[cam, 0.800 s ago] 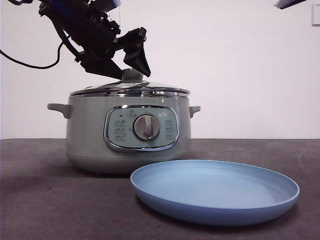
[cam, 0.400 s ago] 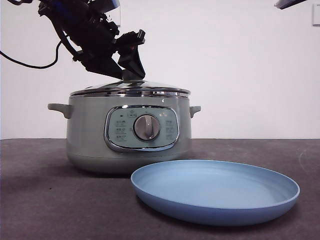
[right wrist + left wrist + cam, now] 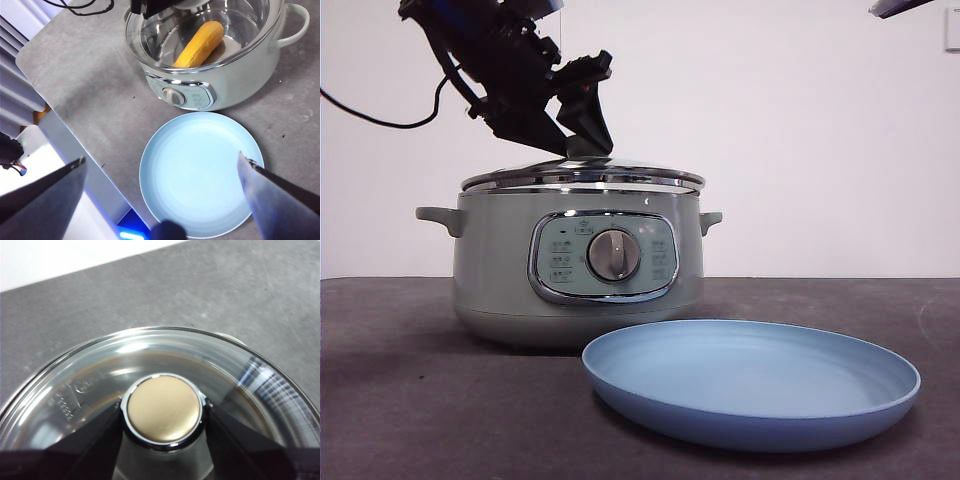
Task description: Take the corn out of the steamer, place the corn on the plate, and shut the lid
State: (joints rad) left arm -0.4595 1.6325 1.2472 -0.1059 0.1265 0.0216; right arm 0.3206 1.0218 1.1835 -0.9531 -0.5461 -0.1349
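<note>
The sage-green steamer [image 3: 500, 270] stands on the table with its glass lid [image 3: 582, 176] on top. In the front view my left gripper [image 3: 582, 148] comes down from the upper left. Its jaws are shut on the lid's knob [image 3: 164, 409], one jaw on each side. Through the glass in the right wrist view, the yellow corn [image 3: 199, 45] lies inside the steamer [image 3: 240, 85]. The light-blue plate [image 3: 720, 425] sits bare in front of the pot. My right gripper [image 3: 161, 157] hangs open high above the plate [image 3: 200, 170], holding nothing.
The dark grey table [image 3: 410, 400] extends left of the plate and pot. Its edge, with a white and blue frame [image 3: 90, 200] beyond it, shows in the right wrist view. A black cable [image 3: 370, 118] trails from the left arm.
The left gripper's jaws closed onto the lid's knob, which now hides between them. The lid's rim sits a touch higher than before.
</note>
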